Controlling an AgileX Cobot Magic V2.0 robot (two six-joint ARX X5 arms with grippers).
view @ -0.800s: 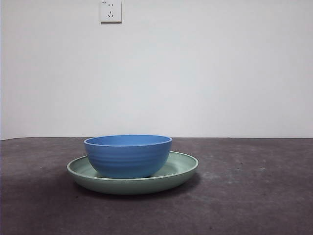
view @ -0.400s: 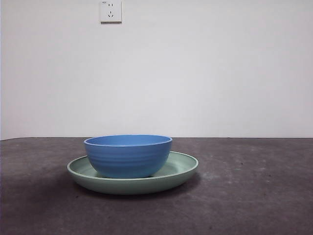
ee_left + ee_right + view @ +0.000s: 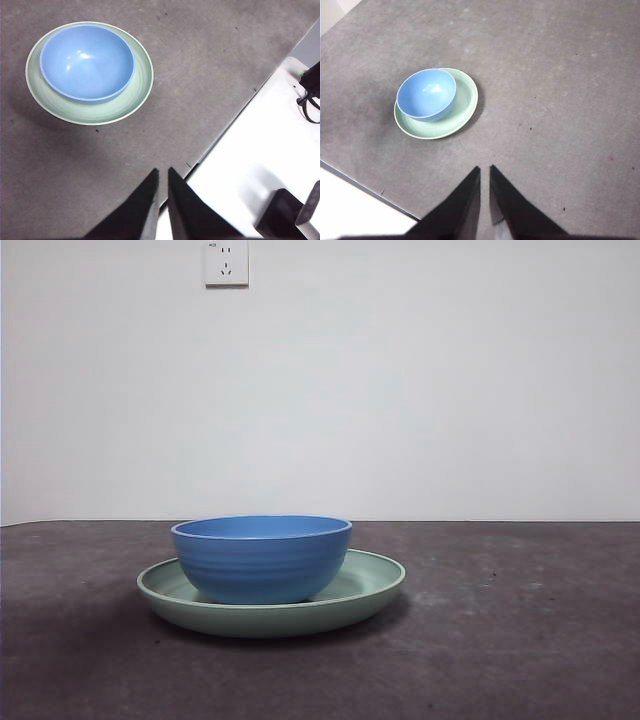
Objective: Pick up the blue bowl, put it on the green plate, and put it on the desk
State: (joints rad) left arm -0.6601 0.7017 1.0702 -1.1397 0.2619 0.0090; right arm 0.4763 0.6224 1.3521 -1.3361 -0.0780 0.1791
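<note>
The blue bowl (image 3: 262,558) stands upright inside the green plate (image 3: 365,585), off-centre towards one side, and the plate rests on the dark grey desk (image 3: 520,640). Both wrist views show the pair from above: the blue bowl (image 3: 86,62) on the green plate (image 3: 135,95), and the blue bowl (image 3: 426,94) on the green plate (image 3: 465,100). My left gripper (image 3: 162,175) is shut and empty, high above the desk's edge, well away from the plate. My right gripper (image 3: 484,171) is also shut and empty, raised over bare desk apart from the plate. Neither arm shows in the front view.
A white wall with a socket (image 3: 226,262) stands behind the desk. The desk's edge (image 3: 225,132) borders a white surface (image 3: 260,150) holding black cables and a dark block (image 3: 280,217). A desk edge also shows beside a white area (image 3: 350,205).
</note>
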